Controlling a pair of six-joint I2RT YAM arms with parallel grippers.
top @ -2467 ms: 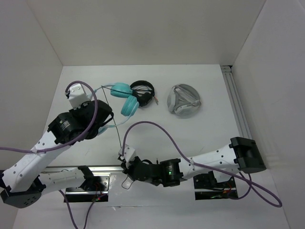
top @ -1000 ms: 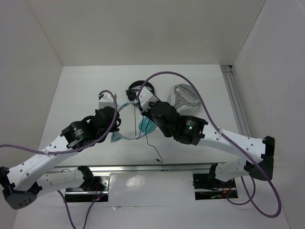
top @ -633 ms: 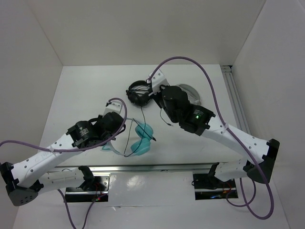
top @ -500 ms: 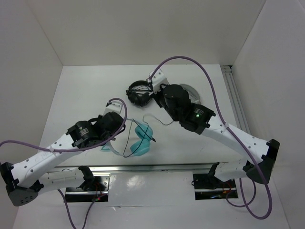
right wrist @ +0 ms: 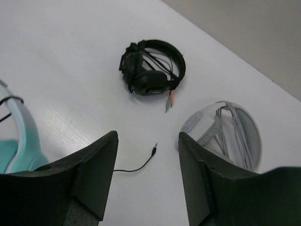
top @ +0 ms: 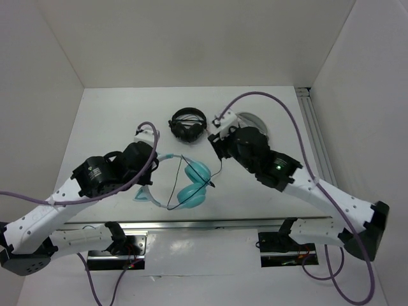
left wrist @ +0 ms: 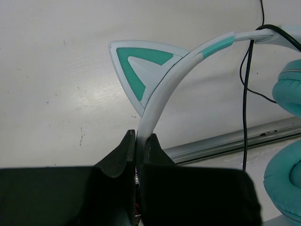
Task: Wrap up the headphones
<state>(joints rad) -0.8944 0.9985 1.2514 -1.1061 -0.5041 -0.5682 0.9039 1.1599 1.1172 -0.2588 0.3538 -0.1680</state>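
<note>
Overhead, the headphones [top: 191, 185] sit near the front edge of the table [top: 108, 121], between the left arm [top: 95, 178] and the right arm [top: 280, 169]. Black headphones [top: 188, 123] lie further back, well apart.

At the left wrist, the left gripper [left wrist: 139, 143] pinches the pale headband [left wrist: 188, 61] just below a cat ear [left wrist: 141, 66]. A black cable [left wrist: 246, 103] hangs beside a teal ear cup [left wrist: 289, 181].

At the right wrist, the right gripper [right wrist: 146, 139] is spread and empty above the table. The cable's plug [right wrist: 154, 147] lies beneath it, and grey-white headphones [right wrist: 225, 127] lie nearby.
</note>
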